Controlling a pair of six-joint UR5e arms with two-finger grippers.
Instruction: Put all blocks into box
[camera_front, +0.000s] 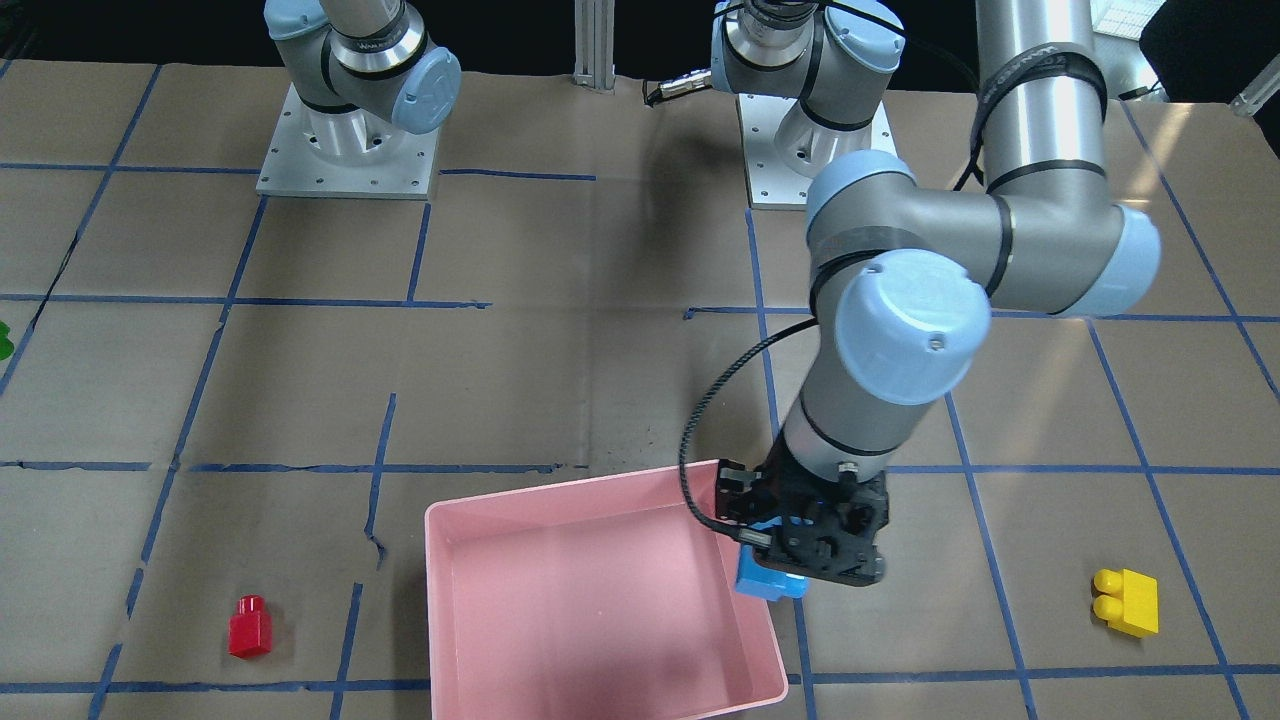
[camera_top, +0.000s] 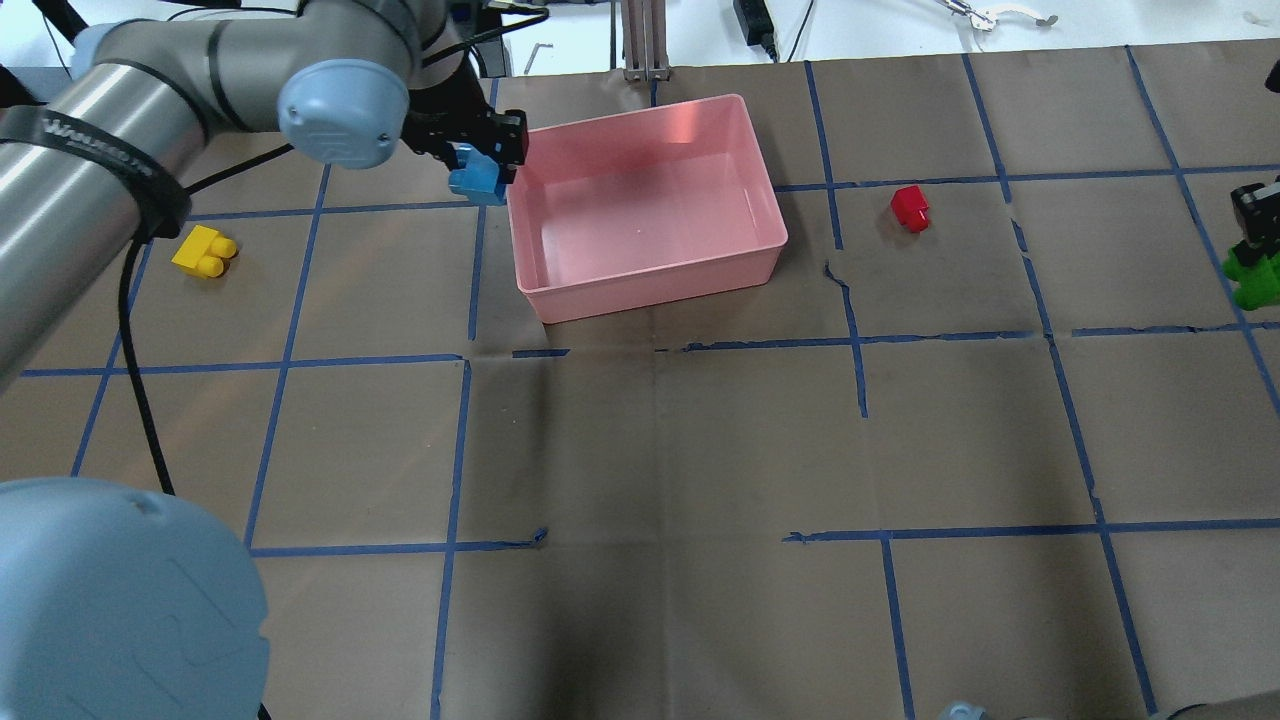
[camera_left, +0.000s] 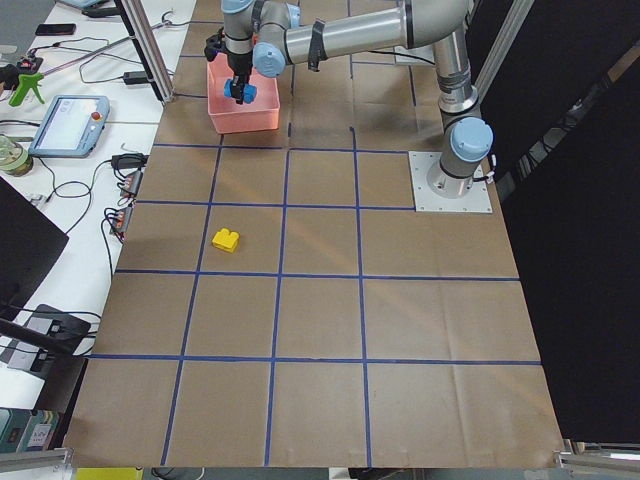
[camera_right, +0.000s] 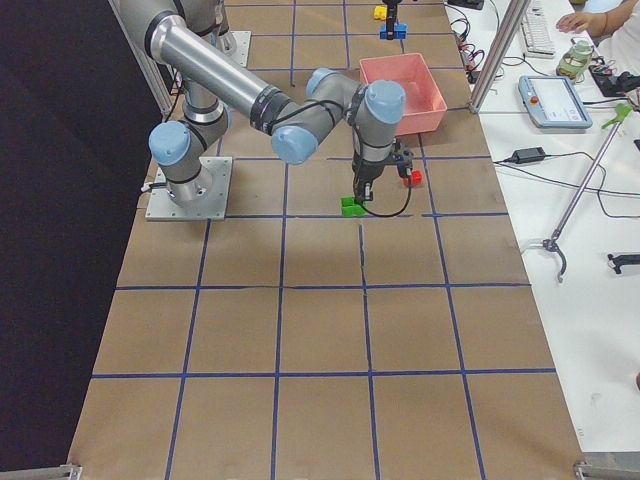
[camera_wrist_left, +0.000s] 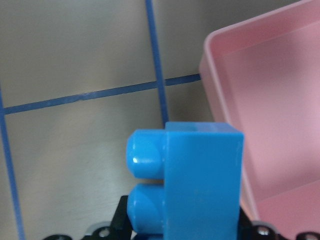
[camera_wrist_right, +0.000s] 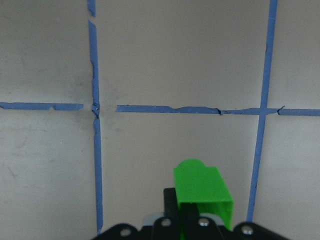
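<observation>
Where left claw hangs at upper left of overhead view: jaws closed on blue block, studs sideways, block just outside left wall of pink box, raised off counter. Right claw, right edge: clamped on green block, raised off counter. Yellow block: far left, loose on counter. Red block: right of box, loose.
</observation>
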